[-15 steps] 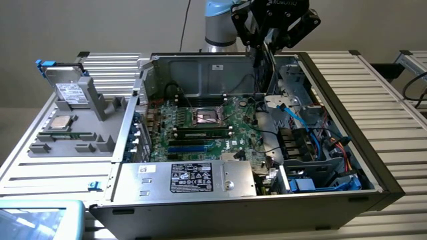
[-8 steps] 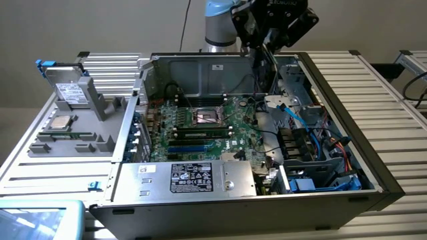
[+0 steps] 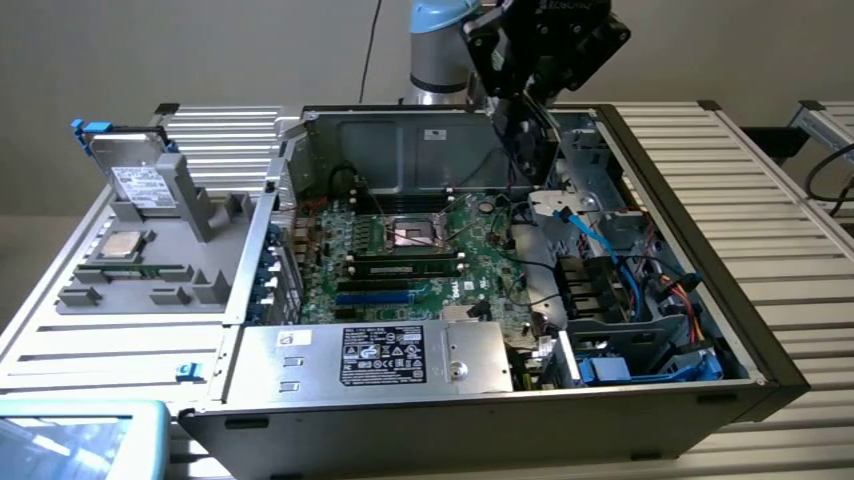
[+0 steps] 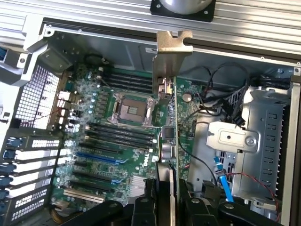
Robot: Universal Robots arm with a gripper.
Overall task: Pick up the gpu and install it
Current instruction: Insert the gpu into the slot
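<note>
Surroundings: an open computer case (image 3: 667, 400) lies on the slatted worktop (image 3: 747, 180). A grey parts tray (image 3: 147, 270) is beside it on the exterior view's left.
In the way: a metal drive cage (image 4: 268, 141) and loose black and blue cables (image 4: 223, 181) crowd one side of the motherboard (image 4: 108, 136). The CPU socket (image 4: 131, 108) is on the other side.
Pincer: the pincer (image 4: 165, 203) is closed on the gpu (image 4: 169, 108), with a finger on each face.
Gpu position: over the motherboard, between socket and cage.
Gpu look: a thin green board seen edge-on, with a silver bracket.
Gpu axis: it runs straight out from the pincer, with the bracket at the far end.
</note>
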